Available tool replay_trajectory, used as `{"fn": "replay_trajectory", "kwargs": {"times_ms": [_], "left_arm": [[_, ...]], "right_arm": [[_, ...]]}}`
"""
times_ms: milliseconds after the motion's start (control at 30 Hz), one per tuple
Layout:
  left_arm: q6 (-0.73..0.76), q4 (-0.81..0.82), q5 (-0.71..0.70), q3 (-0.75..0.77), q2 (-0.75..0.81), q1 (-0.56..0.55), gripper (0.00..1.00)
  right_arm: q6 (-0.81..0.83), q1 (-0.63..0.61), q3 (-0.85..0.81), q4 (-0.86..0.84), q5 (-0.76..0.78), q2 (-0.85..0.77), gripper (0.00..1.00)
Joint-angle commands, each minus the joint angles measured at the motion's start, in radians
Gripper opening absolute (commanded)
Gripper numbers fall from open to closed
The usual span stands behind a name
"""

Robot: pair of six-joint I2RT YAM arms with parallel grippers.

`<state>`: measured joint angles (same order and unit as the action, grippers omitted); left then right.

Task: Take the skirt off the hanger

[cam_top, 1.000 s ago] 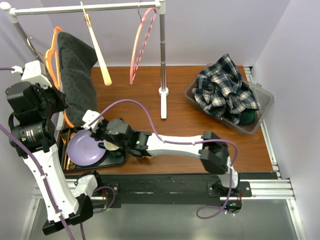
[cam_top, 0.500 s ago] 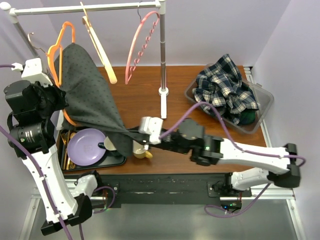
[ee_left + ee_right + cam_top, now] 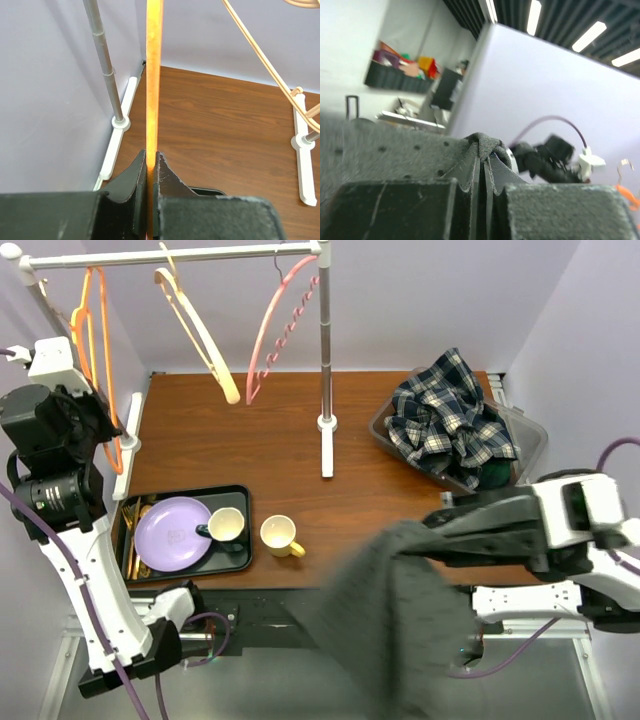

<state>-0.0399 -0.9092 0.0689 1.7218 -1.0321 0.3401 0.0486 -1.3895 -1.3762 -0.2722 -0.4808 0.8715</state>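
Observation:
The dark grey dotted skirt (image 3: 400,625) hangs free of the rack, held up in front of the table's near edge by my right gripper (image 3: 415,540), which is shut on a fold of it (image 3: 485,145). The orange hanger (image 3: 92,360) hangs bare at the left end of the rail. My left gripper (image 3: 85,440) is shut on the hanger's lower bar (image 3: 152,100), seen edge-on between the fingers in the left wrist view.
A cream hanger (image 3: 200,330) and a pink hanger (image 3: 275,330) hang on the rail (image 3: 170,255). The rack's post (image 3: 325,370) stands mid-table. A bin of plaid clothes (image 3: 455,430), a black tray (image 3: 236,560) with a purple plate, and a yellow cup (image 3: 277,535) are there too.
My right arm has swung from the table's left to the near right, pulling the skirt off the orange hanger. The hanger has swung back toward the rail's left end, still in my left gripper.

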Motion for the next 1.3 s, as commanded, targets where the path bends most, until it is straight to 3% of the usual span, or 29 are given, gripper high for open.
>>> {"fn": "replay_trajectory", "kwargs": {"times_ms": [0, 333, 467, 800, 1267], "left_arm": [[0.020, 0.118, -0.011, 0.030, -0.006, 0.007, 0.00], [-0.002, 0.095, 0.153, 0.134, -0.189, 0.007, 0.00], [-0.011, 0.093, 0.147, 0.127, -0.215, 0.005, 0.00], [-0.003, 0.177, 0.196, 0.167, -0.327, 0.005, 0.00], [0.003, 0.221, 0.207, 0.364, -0.589, 0.005, 0.00]], "right_arm": [[-0.017, -0.006, -0.063, -0.061, -0.045, 0.021, 0.00], [0.168, -0.006, 0.052, -0.007, 0.277, -0.092, 0.00], [0.211, -0.006, 0.068, 0.008, 0.376, -0.101, 0.00], [0.269, -0.006, 0.095, 0.001, 0.399, -0.075, 0.00], [0.338, -0.005, 0.200, -0.048, 0.479, -0.094, 0.00]]}}
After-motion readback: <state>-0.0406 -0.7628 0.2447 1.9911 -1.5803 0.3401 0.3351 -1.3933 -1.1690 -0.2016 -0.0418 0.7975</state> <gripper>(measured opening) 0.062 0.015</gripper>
